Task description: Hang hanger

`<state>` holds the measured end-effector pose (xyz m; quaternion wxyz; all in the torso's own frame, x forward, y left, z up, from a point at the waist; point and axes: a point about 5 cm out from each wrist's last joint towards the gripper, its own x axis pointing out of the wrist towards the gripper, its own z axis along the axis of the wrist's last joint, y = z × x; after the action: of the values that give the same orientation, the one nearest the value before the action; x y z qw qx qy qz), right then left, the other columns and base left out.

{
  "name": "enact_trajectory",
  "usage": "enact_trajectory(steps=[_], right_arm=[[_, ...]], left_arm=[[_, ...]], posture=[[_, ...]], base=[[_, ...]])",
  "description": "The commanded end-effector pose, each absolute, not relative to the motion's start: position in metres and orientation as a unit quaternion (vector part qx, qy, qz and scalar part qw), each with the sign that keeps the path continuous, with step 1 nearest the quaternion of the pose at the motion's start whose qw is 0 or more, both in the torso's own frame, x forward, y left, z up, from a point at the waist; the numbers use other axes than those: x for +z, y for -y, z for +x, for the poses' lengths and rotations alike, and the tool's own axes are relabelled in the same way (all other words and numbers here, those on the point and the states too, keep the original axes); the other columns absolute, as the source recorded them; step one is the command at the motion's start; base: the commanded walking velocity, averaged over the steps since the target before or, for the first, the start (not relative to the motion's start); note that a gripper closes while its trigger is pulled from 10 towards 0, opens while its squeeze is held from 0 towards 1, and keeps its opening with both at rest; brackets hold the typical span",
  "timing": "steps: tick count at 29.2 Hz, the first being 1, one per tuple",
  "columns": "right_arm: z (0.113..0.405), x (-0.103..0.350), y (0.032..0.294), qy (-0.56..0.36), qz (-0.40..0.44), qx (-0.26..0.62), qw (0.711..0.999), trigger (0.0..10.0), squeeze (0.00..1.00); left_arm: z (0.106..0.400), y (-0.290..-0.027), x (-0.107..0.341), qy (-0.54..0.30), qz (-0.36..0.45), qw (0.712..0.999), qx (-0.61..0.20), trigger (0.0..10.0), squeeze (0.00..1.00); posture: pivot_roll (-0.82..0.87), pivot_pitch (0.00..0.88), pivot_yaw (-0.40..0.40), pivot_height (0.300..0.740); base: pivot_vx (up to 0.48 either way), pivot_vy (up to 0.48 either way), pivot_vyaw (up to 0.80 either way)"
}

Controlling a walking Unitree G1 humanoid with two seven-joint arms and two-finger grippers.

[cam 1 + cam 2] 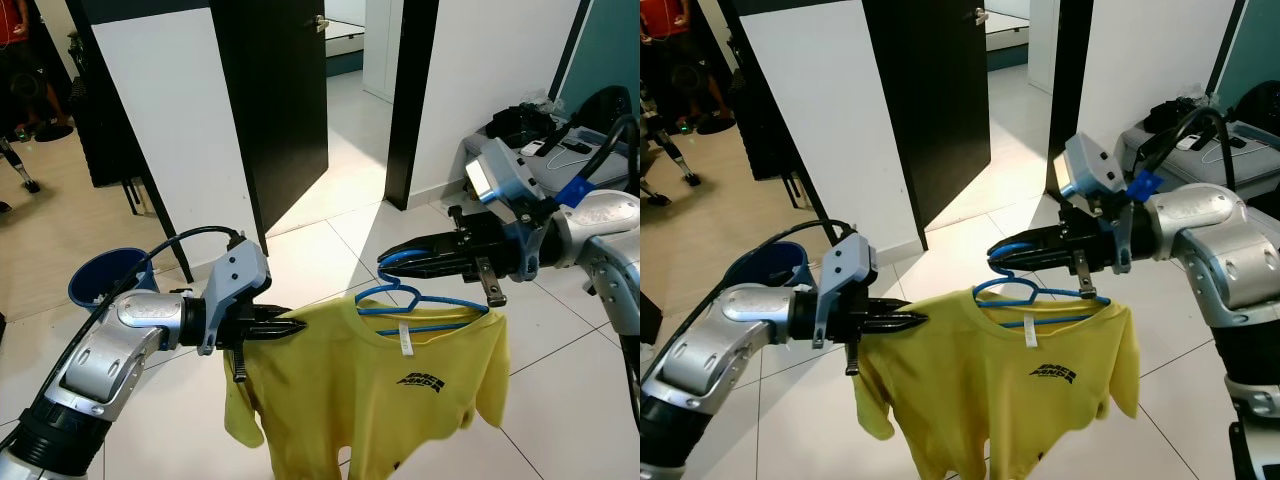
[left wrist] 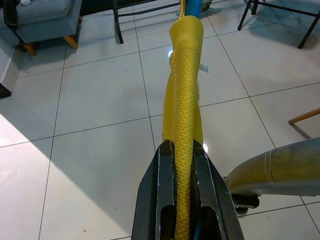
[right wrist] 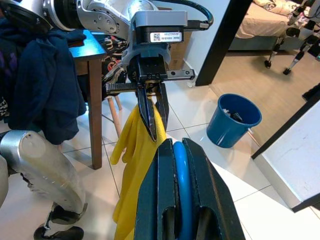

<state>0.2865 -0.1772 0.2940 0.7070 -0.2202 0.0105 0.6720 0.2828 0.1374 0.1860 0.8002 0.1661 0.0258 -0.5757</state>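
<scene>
The blue hanger [image 1: 420,305] is largely covered by the yellow T-shirt [image 1: 385,395] draped on it; only its hook and the upper part of its shoulders are visible, and the shirt's lower hem is cut off by the frame edge. The right gripper [image 1: 385,262] has its fingers pressed together on the hanger's hook; in the right wrist view the blue hook [image 3: 181,195] sits clamped between the two black fingers [image 3: 152,200]. The left gripper [image 1: 300,325] pinches the shirt's shoulder on the hanger's left side, with the yellow fabric [image 2: 184,150] squeezed between its fingers [image 2: 157,200]. The hanger is held in mid-air above the white tiled floor [image 1: 330,250], between the two arms. Its long axis runs roughly level, hook pointing up. A blue bucket [image 1: 105,275] stands on the floor behind the left arm.
</scene>
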Motion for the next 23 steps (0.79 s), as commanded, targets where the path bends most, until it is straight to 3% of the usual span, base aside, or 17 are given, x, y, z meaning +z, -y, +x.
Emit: enact_trajectory(steps=[1,3,4,6,7,16,19,20,23], right_arm=[[0.285,0.302,0.173,0.009,-0.232,0.678,0.697,0.0,0.0],[0.284,0.301,0.173,0.01,-0.232,0.679,0.697,0.0,0.0],[0.285,0.301,0.172,0.013,-0.229,0.675,0.701,2.5,0.0],[0.285,0.301,0.172,0.013,-0.229,0.675,0.701,2.5,0.0],[0.287,0.299,0.171,0.01,-0.221,0.672,0.707,10.0,1.0],[0.295,0.283,0.179,-0.004,-0.199,0.641,0.741,10.0,1.0],[0.303,0.283,0.199,0.008,-0.177,0.586,0.791,10.0,1.0],[0.303,0.283,0.199,0.008,-0.177,0.586,0.791,10.0,1.0],[0.315,0.278,0.226,0.032,-0.126,0.486,0.864,10.0,1.0]], left_arm=[[0.282,-0.141,0.185,-0.036,0.167,0.802,-0.573,0.0,0.0],[0.282,-0.141,0.185,-0.036,0.166,0.802,-0.573,0.0,0.0],[0.282,-0.141,0.185,-0.035,0.165,0.802,-0.574,0.0,0.0],[0.282,-0.141,0.185,-0.035,0.165,0.802,-0.574,0.0,0.0],[0.282,-0.141,0.185,-0.034,0.162,0.803,-0.573,0.0,0.0],[0.285,-0.149,0.177,-0.042,0.143,0.82,-0.552,0.0,0.0],[0.287,-0.165,0.165,-0.06,0.13,0.845,-0.516,0.0,0.0],[0.287,-0.165,0.165,-0.06,0.13,0.845,-0.516,0.0,0.0],[0.285,-0.186,0.149,-0.078,0.099,0.877,-0.463,0.0,0.0]], posture=[[-0.09,0.0,0.07,0.74],[-0.09,0.0,0.067,0.74],[-0.09,0.0,0.067,0.74],[-0.09,0.0,0.067,0.74],[-0.09,0.0,0.065,0.74],[-0.09,0.0,0.063,0.74],[-0.09,0.0,0.06,0.74],[-0.09,0.0,0.06,0.74],[-0.1,0.0,0.061,0.74]], base=[[0.0,0.0,0.0],[0.0,0.0,0.0],[0.0,0.0,0.0],[0.0,0.0,0.0],[0.0,0.0,0.0],[0.0,0.0,0.0],[0.0,0.0,0.0],[0.0,0.0,0.0],[0.0,0.0,0.0]])
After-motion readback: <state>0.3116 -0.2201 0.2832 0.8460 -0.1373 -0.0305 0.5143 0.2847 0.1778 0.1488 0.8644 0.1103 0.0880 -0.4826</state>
